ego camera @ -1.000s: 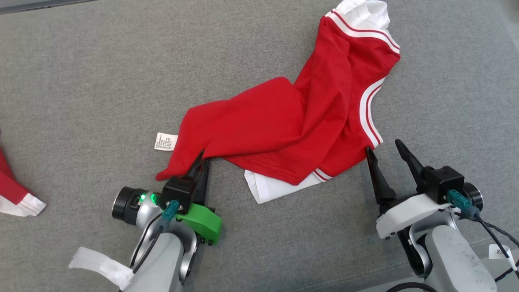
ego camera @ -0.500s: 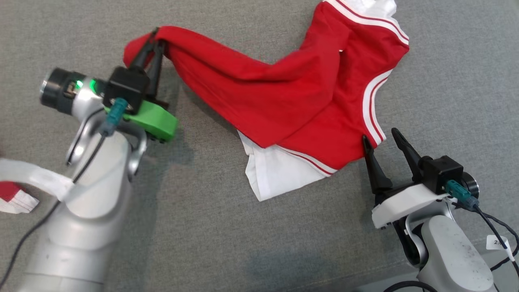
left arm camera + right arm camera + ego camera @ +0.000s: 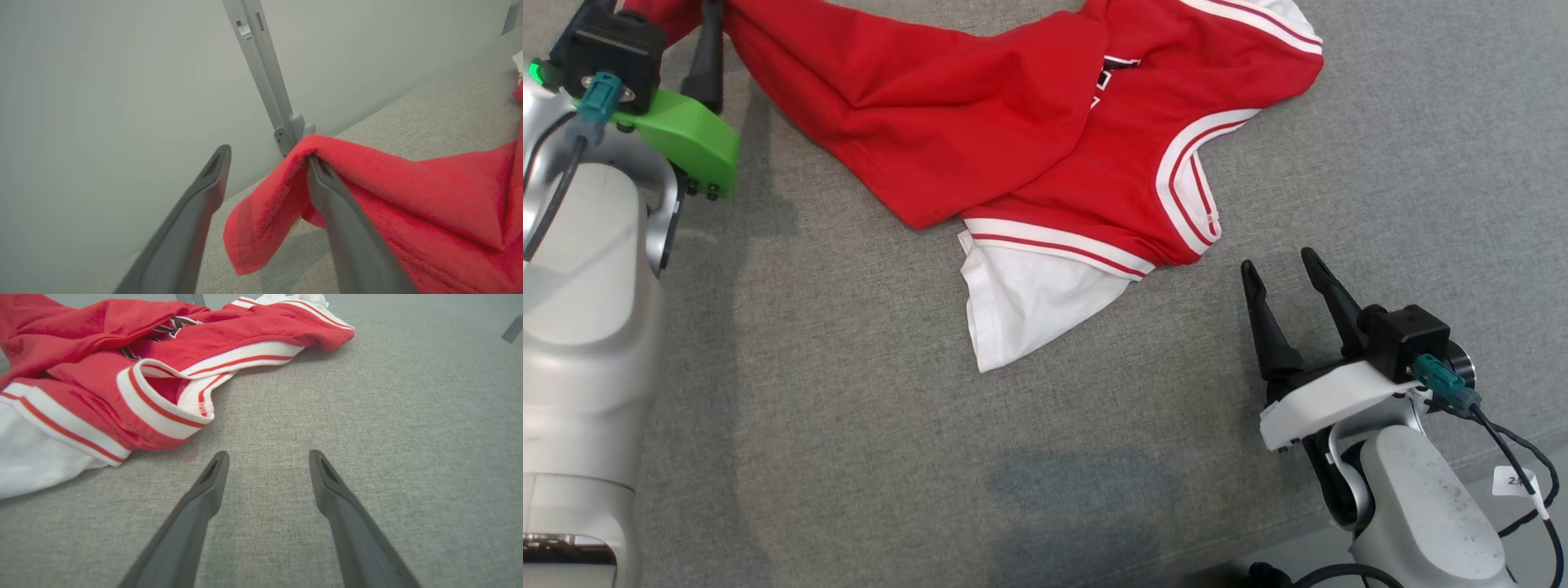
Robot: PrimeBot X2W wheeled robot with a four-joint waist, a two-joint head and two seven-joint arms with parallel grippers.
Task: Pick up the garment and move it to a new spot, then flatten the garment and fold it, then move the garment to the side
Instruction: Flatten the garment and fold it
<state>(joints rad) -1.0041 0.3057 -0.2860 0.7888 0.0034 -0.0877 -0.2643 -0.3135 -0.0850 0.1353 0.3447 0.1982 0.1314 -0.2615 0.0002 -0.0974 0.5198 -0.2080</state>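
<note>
The garment [image 3: 980,122] is a red jersey with white and red striped trim and a white part; it lies spread across the far half of the grey surface. My left gripper [image 3: 267,157] is open at the far left, and a red corner of the garment [image 3: 408,196] is draped over the tip of one of its fingers [image 3: 709,57]. My right gripper [image 3: 1277,261] stands open, low over the surface, just to the near right of the striped armhole. In the right wrist view the gripper [image 3: 268,454] has nothing between its fingers, and the garment [image 3: 102,343] lies ahead to the left.
The grey fabric surface [image 3: 866,392] spreads all around. A grey metal post [image 3: 265,81] rises against a pale wall beyond the far edge. A cable and a small white tag [image 3: 1512,482] hang by my right arm.
My left gripper carried the garment's corner far up and to the left, pulling the cloth out, then opened. The right gripper has stayed open and almost still. The head camera shifted.
</note>
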